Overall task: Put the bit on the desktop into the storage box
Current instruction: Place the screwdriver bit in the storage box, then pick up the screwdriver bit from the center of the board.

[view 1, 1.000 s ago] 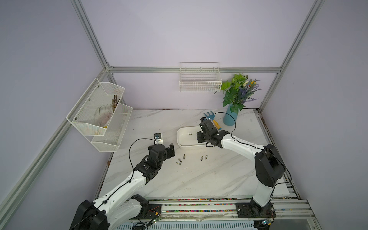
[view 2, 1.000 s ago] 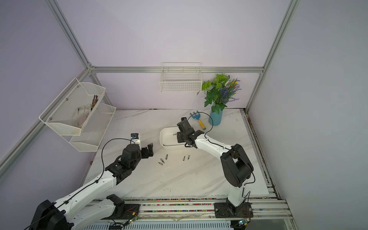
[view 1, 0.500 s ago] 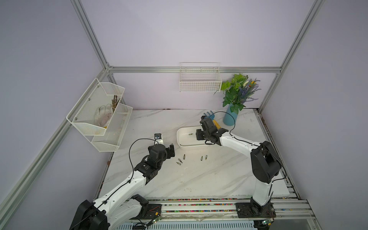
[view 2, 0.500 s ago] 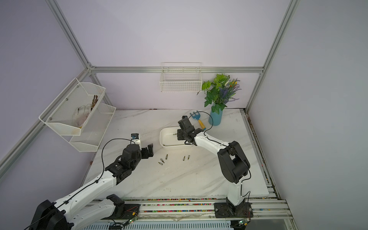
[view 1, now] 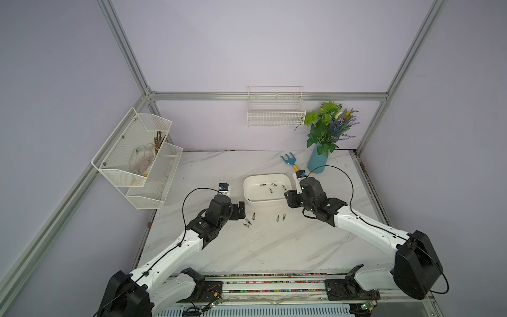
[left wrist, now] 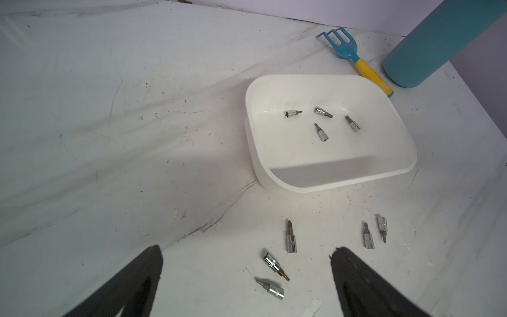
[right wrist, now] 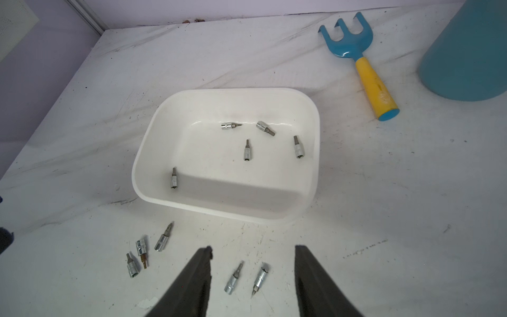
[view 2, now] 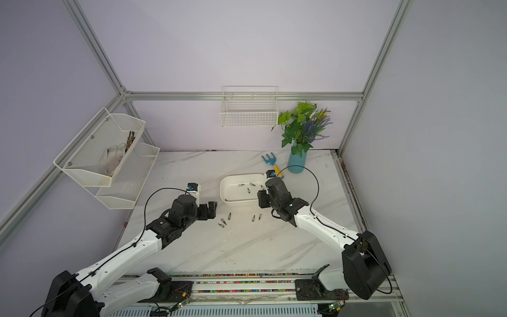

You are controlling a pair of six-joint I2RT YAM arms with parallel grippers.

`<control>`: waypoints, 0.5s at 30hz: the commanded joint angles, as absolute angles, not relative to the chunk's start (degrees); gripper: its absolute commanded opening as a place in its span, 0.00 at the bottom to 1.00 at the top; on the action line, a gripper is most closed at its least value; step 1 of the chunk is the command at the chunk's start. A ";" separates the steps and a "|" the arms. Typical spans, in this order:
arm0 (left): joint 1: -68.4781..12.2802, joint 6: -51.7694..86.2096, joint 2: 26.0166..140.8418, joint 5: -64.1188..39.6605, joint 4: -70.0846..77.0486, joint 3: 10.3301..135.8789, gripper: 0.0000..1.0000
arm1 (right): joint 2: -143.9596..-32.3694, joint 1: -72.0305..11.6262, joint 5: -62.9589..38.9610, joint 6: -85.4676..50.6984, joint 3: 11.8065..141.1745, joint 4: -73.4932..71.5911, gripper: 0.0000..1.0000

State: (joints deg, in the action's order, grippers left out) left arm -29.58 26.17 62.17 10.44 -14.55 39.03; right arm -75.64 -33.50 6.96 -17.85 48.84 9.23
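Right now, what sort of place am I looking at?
Probably a staged robot test cell: plain walls on an aluminium frame, a left arm and right arm at a marble-look tabletop, props like a wire wall basket and flower vase.

Both top views look from high above the front edge of the table [view 1: 274, 247], facing down and toward the back wall [view 1: 247, 55]. They are far enough off to take in both arms and the whole tabletop, and they share nearly the same scene, shifted slightly sideways. The left wrist camera sits just behind the left gripper [left wrist: 247, 251], low and close over the tabletop, looking forward toward the white tub [left wrist: 343, 184]. The right wrist camera sits behind the right gripper [right wrist: 252, 248], likewise low, facing the tub's long front wall. Both wrist views share the tub, the loose bits [right wrist: 233, 277] before it, the rake [right wrist: 356, 49] and the vase [left wrist: 439, 49].
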 commanded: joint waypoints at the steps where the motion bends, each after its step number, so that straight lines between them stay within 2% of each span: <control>1: -31.30 28.36 65.67 5.13 -17.40 42.67 0.99 | -70.88 -33.25 10.59 -14.26 42.38 -0.49 0.54; 10: -37.51 29.22 79.88 5.09 -24.90 53.79 0.94 | -62.66 -33.17 13.82 -15.53 34.39 -7.17 0.57; 15: -39.01 29.79 87.46 5.23 -27.85 58.10 0.89 | -58.96 -33.13 16.53 -16.73 32.73 -7.69 0.64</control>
State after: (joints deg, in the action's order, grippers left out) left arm -38.50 28.91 85.41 5.72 -24.62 55.72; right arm -60.88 -33.47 13.54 -16.08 33.54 -4.58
